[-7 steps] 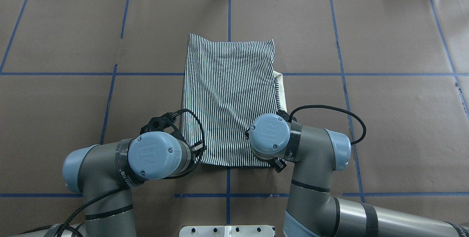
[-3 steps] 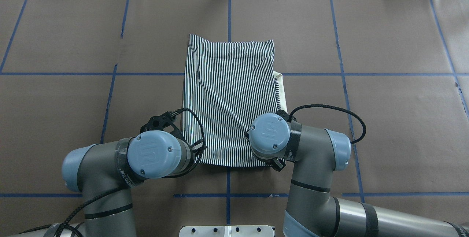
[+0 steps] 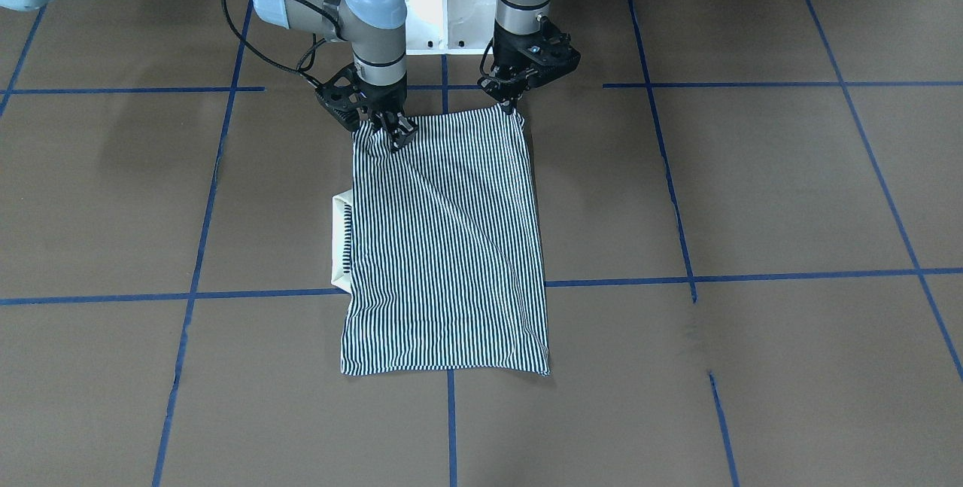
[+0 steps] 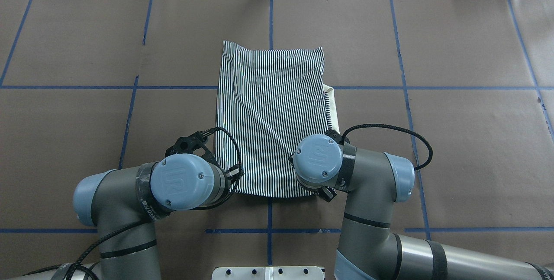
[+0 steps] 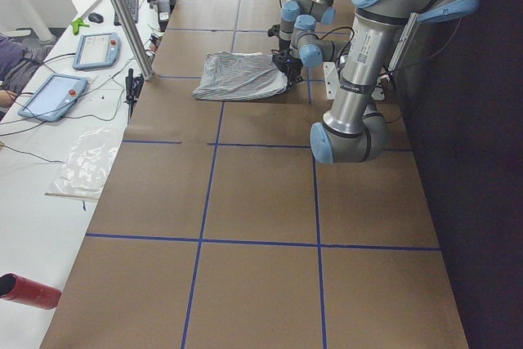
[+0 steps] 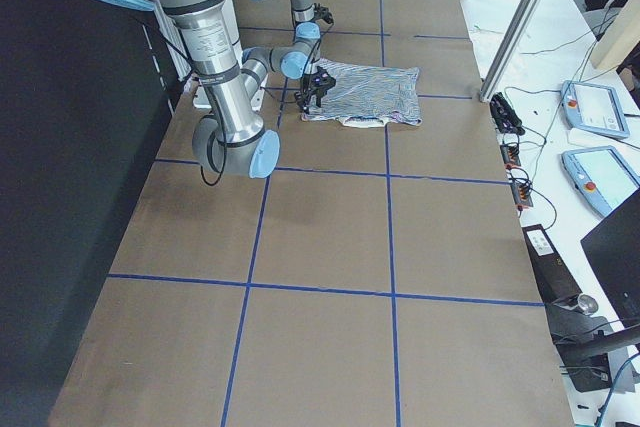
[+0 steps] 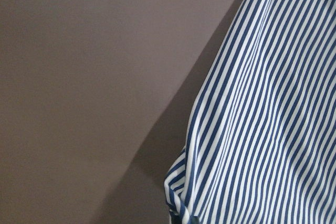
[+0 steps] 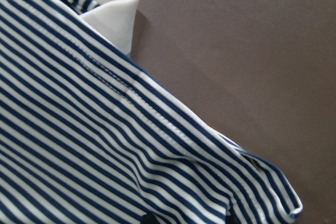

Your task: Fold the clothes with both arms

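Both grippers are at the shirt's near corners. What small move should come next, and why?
Probably raise both corners together a little: the left gripper pinches one corner and the right gripper is closing on the other corner of the shirt, which otherwise lies flat on the table.

Overhead, left wrist (image 4: pixel 184 181) and right wrist (image 4: pixel 318 163) covered the fingers (image 3: pixel 397 138). Collar (image 3: pixel 338 246) sat mostly under the folded shirt (image 3: pixel 444 246), 1 cream edge out. Side views: fingers were too small.
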{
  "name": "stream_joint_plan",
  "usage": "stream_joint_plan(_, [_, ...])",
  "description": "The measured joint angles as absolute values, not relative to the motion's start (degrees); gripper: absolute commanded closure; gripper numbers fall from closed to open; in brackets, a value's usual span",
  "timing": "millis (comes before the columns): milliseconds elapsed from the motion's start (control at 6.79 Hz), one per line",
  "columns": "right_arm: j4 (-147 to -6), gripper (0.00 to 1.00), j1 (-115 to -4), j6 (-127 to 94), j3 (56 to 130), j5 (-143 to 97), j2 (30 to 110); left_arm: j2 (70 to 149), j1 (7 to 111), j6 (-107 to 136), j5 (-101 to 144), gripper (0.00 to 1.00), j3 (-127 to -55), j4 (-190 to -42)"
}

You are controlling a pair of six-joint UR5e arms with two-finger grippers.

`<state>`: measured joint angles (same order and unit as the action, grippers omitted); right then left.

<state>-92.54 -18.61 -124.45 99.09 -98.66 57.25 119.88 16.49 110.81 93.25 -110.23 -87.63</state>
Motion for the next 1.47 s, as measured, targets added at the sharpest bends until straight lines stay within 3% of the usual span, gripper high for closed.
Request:
stream_joint_plan(1030, [-90.7, 1.00, -18.5, -124.5, 100.0, -96.7, 57.6, 119.9, 16.2, 110.9, 93.7, 1.00, -112.3, -87.6])
stream_joint_plan(1472, [-89.7, 1.00, -16.7, -124.6, 108.4, -96.8, 60.6, 118.7, 12.8, 111.6, 94.6, 1.00, -116.3, -86.8])
